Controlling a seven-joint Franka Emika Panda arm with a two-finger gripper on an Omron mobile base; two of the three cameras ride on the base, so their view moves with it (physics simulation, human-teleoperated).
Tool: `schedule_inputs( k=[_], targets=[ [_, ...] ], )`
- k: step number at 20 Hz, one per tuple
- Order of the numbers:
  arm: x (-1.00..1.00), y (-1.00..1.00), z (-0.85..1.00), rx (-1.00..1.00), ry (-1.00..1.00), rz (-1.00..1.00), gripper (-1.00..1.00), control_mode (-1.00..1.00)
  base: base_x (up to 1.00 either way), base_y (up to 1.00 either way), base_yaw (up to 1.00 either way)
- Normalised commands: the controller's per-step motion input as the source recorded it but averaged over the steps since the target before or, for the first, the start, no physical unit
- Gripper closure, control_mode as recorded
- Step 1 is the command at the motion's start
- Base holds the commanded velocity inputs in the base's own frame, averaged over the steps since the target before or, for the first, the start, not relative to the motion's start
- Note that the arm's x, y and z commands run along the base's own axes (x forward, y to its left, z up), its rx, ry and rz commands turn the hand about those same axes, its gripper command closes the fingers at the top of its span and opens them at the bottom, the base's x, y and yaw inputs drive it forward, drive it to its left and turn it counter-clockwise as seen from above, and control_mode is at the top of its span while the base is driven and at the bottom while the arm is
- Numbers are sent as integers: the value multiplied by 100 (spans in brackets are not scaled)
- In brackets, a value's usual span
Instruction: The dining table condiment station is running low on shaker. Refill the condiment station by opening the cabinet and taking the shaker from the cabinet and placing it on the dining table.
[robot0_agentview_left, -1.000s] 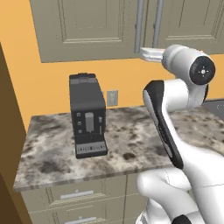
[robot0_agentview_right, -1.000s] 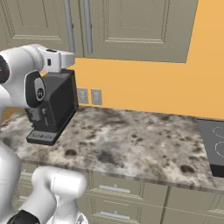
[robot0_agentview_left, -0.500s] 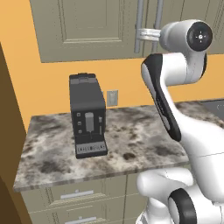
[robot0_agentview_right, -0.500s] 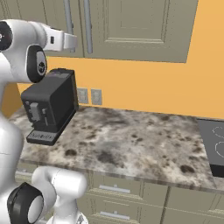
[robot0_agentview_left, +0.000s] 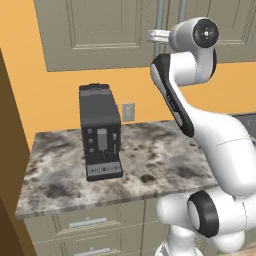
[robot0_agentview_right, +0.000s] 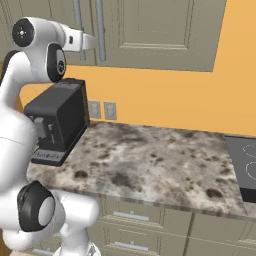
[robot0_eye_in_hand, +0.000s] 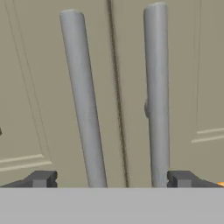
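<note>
Orange wall behind, the arm is rising to the closed cabinet (robot0_agentview_left: 115, 30) in the left base view. Right base: gripper (robot0_agentview_right: 92, 42) nearing handles. Hand view: jaws spread wide, framing both bar handles (robot0_eye_in_hand: 83, 96), gripping nothing; shaker presumably inside.

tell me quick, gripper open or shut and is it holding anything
gripper: open, holding nothing; its fingertips sit wide apart in front of the shut cabinet, with both bar handles seen between them in the hand view.
</note>
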Motion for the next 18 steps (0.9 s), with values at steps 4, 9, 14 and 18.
schedule_inputs(
  k=[4,9,14,18],
  targets=[
    [89,19,0,0,6,0,-100,-100,0,0,0],
    [88,13,0,0,4,0,-100,-100,0,0,0],
    [80,2,0,0,7,0,-100,-100,0,0,0],
    [69,0,0,0,5,0,-100,-100,0,0,0]
  ],
)
